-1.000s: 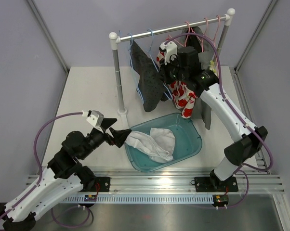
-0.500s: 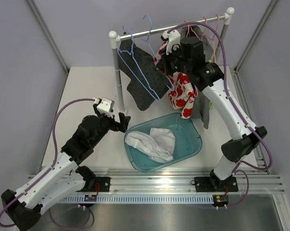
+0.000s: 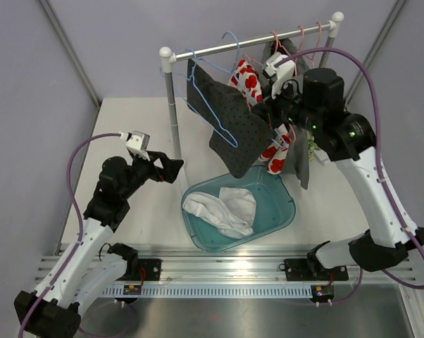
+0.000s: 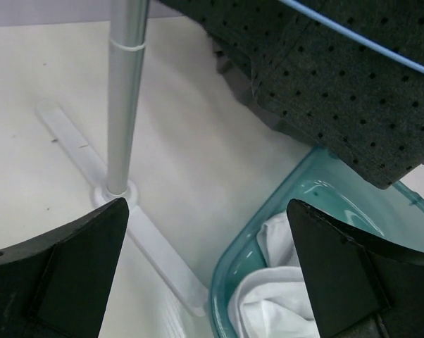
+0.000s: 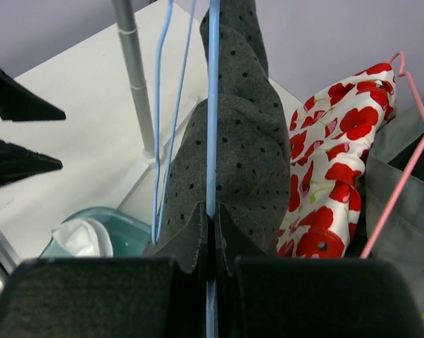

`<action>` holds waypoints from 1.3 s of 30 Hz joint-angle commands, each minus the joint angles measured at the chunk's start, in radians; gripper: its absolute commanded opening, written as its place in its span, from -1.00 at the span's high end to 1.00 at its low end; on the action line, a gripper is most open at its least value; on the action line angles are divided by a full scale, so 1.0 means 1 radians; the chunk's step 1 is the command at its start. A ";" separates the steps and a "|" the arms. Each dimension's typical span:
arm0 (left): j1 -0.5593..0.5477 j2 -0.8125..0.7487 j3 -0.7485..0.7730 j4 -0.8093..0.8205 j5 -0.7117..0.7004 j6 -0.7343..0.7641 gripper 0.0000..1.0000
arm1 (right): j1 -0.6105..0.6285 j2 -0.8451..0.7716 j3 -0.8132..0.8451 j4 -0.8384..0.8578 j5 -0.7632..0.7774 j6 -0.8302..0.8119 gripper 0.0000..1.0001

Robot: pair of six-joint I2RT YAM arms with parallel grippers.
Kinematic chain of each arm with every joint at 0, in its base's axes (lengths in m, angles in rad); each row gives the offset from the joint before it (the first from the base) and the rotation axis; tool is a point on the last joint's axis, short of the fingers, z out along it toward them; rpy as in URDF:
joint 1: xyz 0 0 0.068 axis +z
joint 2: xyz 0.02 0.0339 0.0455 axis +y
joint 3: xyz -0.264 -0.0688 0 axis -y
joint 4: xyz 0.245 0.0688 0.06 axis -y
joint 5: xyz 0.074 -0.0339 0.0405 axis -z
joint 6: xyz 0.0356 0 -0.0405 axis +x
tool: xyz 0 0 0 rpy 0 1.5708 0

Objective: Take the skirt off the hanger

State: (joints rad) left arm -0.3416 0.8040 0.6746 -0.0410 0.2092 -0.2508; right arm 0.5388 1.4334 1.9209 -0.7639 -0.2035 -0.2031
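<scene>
Skirt (image 3: 237,134) — dark grey, dotted — hangs tilted on the blue hanger (image 5: 213,84), between the rack's left pole (image 4: 124,91) and a red-flowered garment (image 5: 332,162), its lower edge over the far rim of the teal basin (image 3: 289,201). Right gripper (image 5: 210,229) is clamped on the hanger's blue wire, with skirt fabric right at the fingers. Left gripper (image 4: 206,211) has its jaws wide apart and holds nothing — it hovers over the counter (image 3: 127,134) near the pole's base, beside the basin. A white cloth (image 3: 222,208) lies in the basin.
</scene>
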 commanded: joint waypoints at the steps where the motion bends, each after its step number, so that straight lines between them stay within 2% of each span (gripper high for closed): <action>1: 0.004 -0.138 0.026 -0.028 0.139 0.025 -0.98 | 0.000 -0.125 0.001 -0.018 -0.071 -0.082 1.00; 8: 0.003 -0.327 0.036 -0.155 0.298 0.087 -0.98 | -0.075 -0.267 -0.013 -0.149 -0.097 -0.177 1.00; 12: 0.003 -0.341 0.063 -0.134 0.386 0.042 -0.98 | -0.132 -0.344 -0.007 -0.199 -0.091 -0.208 1.00; 16: -0.002 -0.295 0.108 -0.037 0.490 -0.082 -0.98 | -0.145 -0.392 0.035 -0.320 -0.299 -0.262 1.00; 17: -0.043 -0.264 0.152 -0.027 0.478 -0.114 -0.98 | -0.163 -0.421 0.044 -0.383 -0.392 -0.278 1.00; 18: -0.072 -0.264 0.152 -0.026 0.478 -0.114 -0.98 | -0.174 -0.432 0.044 -0.384 -0.393 -0.279 1.00; 20: -0.149 -0.232 0.200 -0.045 0.389 -0.088 -0.98 | -0.192 -0.450 0.033 -0.405 -0.447 -0.280 1.00; 21: -0.245 -0.221 0.215 -0.069 0.348 -0.078 -0.98 | -0.201 -0.468 0.029 -0.407 -0.459 -0.277 1.00; 22: -0.299 -0.203 0.236 -0.085 0.260 -0.064 -0.98 | -0.217 -0.473 0.029 -0.410 -0.483 -0.277 1.00; 24: -0.438 -0.155 0.285 -0.115 0.178 -0.036 -0.98 | -0.224 -0.485 0.033 -0.420 -0.505 -0.269 1.00; 29: -0.647 -0.072 0.332 -0.083 -0.017 -0.008 -0.98 | -0.257 -0.479 0.037 -0.361 -0.638 -0.159 1.00; 33: -0.839 0.041 0.399 -0.079 -0.174 0.030 -0.98 | -0.264 -0.461 -0.042 -0.270 -0.692 -0.047 1.00; 34: -0.862 0.058 0.410 -0.080 -0.261 0.033 -0.98 | -0.264 -0.458 -0.051 -0.241 -0.695 -0.036 1.00; 36: -0.904 0.090 0.427 -0.080 -0.319 0.036 -0.98 | -0.264 -0.447 -0.069 -0.223 -0.703 -0.007 1.00; 39: -0.918 0.129 0.437 -0.056 -0.323 0.033 -0.98 | -0.264 -0.432 -0.085 -0.180 -0.720 0.028 1.00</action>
State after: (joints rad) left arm -1.2430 0.9192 1.0630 -0.1562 0.0036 -0.2359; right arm 0.2821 0.9798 1.8412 -1.1122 -0.8597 -0.2604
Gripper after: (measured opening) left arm 0.988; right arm 0.028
